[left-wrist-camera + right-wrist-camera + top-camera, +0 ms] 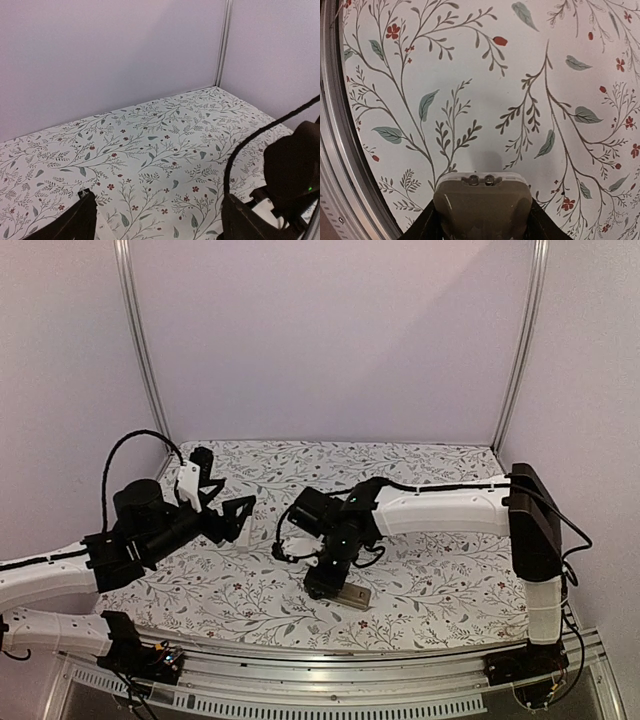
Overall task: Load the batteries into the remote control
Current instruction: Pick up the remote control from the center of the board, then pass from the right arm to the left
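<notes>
Pale lilac walls (330,340) close in the table (450,540) on three sides. A white cloth printed with grey-green leaves and small red flowers (265,465) covers the top. Slim aluminium posts (140,350) rise at the two far corners, and a slotted aluminium rail (330,702) runs along the near edge.

I find the grey-brown plastic remote control (355,597) lying flat close to the near edge, about midway along it. From my right wrist camera I see its rounded end with two small clear emitters, and cloth beyond it.

My right arm (440,508) reaches leftward from the near right corner with its white forearm level, then bends its wrist straight down. The right gripper (335,585) stands over the remote, with a dark finger (427,227) against each long side, so I read it as clamped on the body.

My left arm (140,530) hangs above the left side of the table, aimed towards the far right corner. The left gripper (222,490) is spread wide with only cloth between its fingers. The right arm's black wrist and a looping black cable (240,150) fill the lower right of that camera's view.
</notes>
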Action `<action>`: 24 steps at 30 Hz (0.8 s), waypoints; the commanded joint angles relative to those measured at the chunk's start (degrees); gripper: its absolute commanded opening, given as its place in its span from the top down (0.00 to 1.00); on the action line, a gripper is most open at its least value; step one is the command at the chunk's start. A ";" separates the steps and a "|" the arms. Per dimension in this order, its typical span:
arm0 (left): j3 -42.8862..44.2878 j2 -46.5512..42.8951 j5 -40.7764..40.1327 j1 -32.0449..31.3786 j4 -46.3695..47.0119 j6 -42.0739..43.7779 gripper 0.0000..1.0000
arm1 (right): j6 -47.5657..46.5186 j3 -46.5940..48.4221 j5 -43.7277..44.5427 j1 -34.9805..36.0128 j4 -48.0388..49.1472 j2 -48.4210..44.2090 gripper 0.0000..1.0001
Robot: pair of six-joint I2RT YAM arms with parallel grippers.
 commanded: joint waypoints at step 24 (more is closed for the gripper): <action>17.68 13.69 38.54 -1.51 16.65 -0.91 0.13 | 8.64 11.70 -26.10 -10.15 24.03 -25.65 0.81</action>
